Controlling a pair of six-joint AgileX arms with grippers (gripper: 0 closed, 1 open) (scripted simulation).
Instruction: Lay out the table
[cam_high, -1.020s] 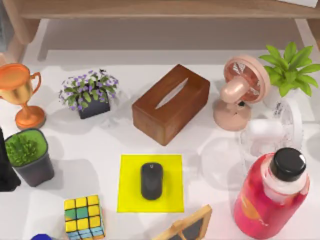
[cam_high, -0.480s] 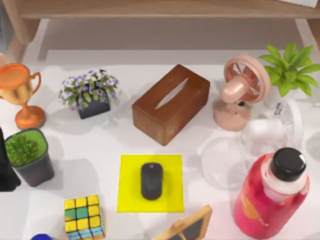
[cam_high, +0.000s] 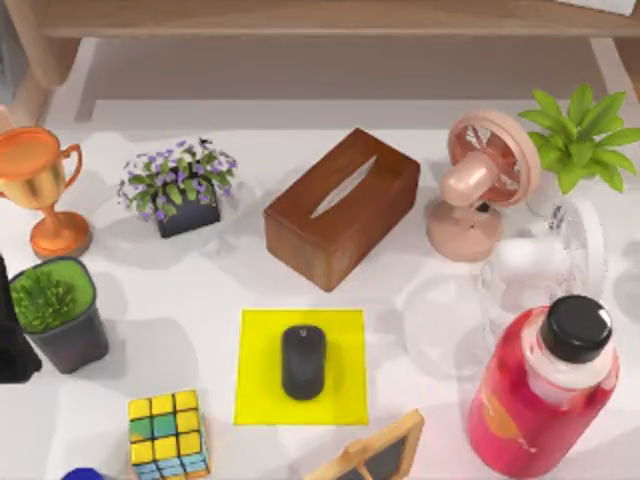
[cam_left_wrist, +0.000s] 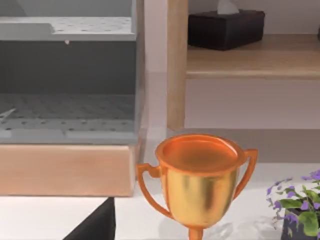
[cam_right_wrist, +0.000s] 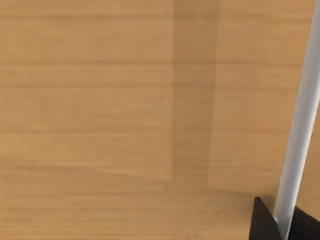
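Nothing has shifted on the table (cam_high: 200, 290) over the last second; every item sits where it did, so the layout is either finished or stalled, my guess finished.

Left to right in the top view: trophy (cam_high: 38, 185) at the far left edge, potted grass (cam_high: 55, 310) below it, a flower pot (cam_high: 180, 190), a puzzle cube (cam_high: 168, 432) at the near edge. Centre: brown tissue box (cam_high: 342, 208), long axis diagonal from near-left to far-right. In front of it the yellow mat (cam_high: 255, 370) with the mouse (cam_high: 303, 361) on top, mouse long axis pointing straight at the far edge, square to the mat. Right: pink fan (cam_high: 485, 180), leafy plant (cam_high: 580, 135), clear fan (cam_high: 545, 262), red bottle (cam_high: 540, 395).

A dark sliver of the left arm (cam_high: 12, 345) sits at the far left edge, parked. Can't tell the finger state of either gripper.
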